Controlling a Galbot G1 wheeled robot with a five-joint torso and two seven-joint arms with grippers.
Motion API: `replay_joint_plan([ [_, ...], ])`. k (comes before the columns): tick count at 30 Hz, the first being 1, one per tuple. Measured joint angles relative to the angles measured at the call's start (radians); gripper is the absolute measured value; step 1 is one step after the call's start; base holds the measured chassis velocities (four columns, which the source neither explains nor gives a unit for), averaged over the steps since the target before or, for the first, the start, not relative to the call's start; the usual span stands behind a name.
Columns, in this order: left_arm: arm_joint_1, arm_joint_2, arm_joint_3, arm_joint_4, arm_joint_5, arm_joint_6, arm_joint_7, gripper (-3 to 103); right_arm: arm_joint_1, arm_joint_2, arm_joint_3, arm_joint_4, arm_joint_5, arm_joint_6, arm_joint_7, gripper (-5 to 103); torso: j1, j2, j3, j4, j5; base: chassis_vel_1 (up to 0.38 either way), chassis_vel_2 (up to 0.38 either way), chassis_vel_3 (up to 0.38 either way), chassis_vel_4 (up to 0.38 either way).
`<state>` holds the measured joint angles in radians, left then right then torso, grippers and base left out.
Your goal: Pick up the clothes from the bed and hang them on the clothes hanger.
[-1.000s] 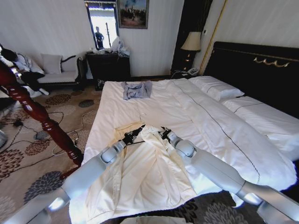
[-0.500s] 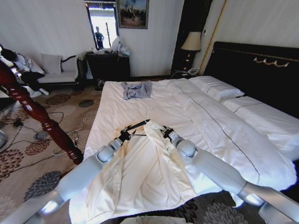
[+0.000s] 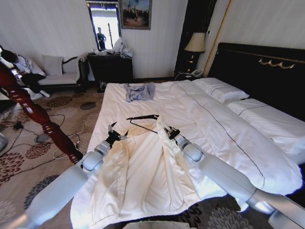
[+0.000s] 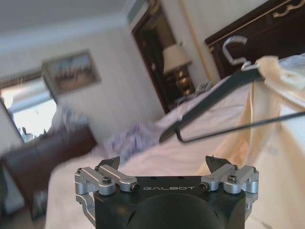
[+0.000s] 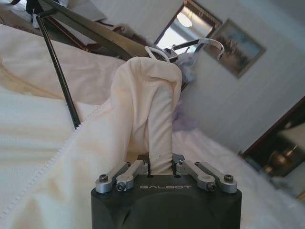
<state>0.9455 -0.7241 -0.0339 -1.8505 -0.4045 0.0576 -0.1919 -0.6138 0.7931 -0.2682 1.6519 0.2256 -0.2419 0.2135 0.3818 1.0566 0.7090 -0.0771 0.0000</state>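
One cream garment (image 3: pixel 143 176); one hanger (image 3: pixel 143 118); two pillows (image 3: pixel 221 89)

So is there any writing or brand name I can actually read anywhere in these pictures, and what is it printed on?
"GALBOT": on the black body of the left gripper, left wrist view.
"GALBOT": on the black body of the right gripper, right wrist view.
The framed picture on the far wall shows no text that can be read.
Nothing readable on the clothes, the clothes hanger or the bed.
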Motion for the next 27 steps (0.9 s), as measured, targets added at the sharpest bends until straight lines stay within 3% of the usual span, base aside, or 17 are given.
replay_joint_plan([
  [3, 0.018, 0.007, 0.000, -0.026, -0.052, 0.034, -0.022, 100, -0.020, -0.014, 0.023, 0.007, -0.031, 0.016, -0.002, 19, 0.000, 0.000, 0.000, 0.0000, 0.0001, 0.000, 0.000, 0.000, 0.000],
  [5, 0.032, 0.004, 0.009, -0.052, -0.140, 0.110, -0.080, 100, -0.056, -0.034, 0.062, 0.014, -0.068, 0.039, -0.002, 19, 0.000, 0.000, 0.000, -0.0017, -0.0001, 0.000, 0.000, 0.000, 0.000],
  [6, 0.044, -0.001, 0.010, -0.060, -0.190, 0.139, -0.112, 100, -0.062, -0.035, 0.069, 0.014, -0.078, 0.047, -0.002, 19, 0.000, 0.000, 0.000, -0.0014, 0.0001, 0.000, 0.000, 0.000, 0.000],
  [7, 0.044, -0.001, 0.010, -0.060, -0.190, 0.139, -0.112, 100, -0.062, -0.035, 0.069, 0.014, -0.078, 0.047, -0.002, 19, 0.000, 0.000, 0.000, -0.0014, 0.0001, 0.000, 0.000, 0.000, 0.000],
  [14, 0.057, -0.024, 0.038, -0.064, -0.392, 0.228, -0.199, 100, -0.065, -0.036, 0.075, 0.020, -0.092, 0.065, -0.002, 19, 0.000, 0.000, 0.000, -0.0002, 0.0000, 0.000, 0.000, 0.000, 0.000],
  [21, -0.013, -0.121, 0.058, 0.002, -0.503, 0.209, -0.203, 100, -0.065, -0.034, 0.069, 0.041, -0.094, 0.065, -0.002, 19, 0.000, 0.000, 0.000, -0.0009, 0.0001, 0.000, 0.000, 0.000, 0.000],
  [27, -0.052, -0.223, 0.058, 0.124, -0.475, 0.172, -0.209, 100, -0.061, -0.025, 0.058, 0.052, -0.103, 0.075, -0.006, 19, 0.000, 0.000, 0.000, -0.0007, 0.0000, 0.000, 0.000, 0.000, 0.000],
])
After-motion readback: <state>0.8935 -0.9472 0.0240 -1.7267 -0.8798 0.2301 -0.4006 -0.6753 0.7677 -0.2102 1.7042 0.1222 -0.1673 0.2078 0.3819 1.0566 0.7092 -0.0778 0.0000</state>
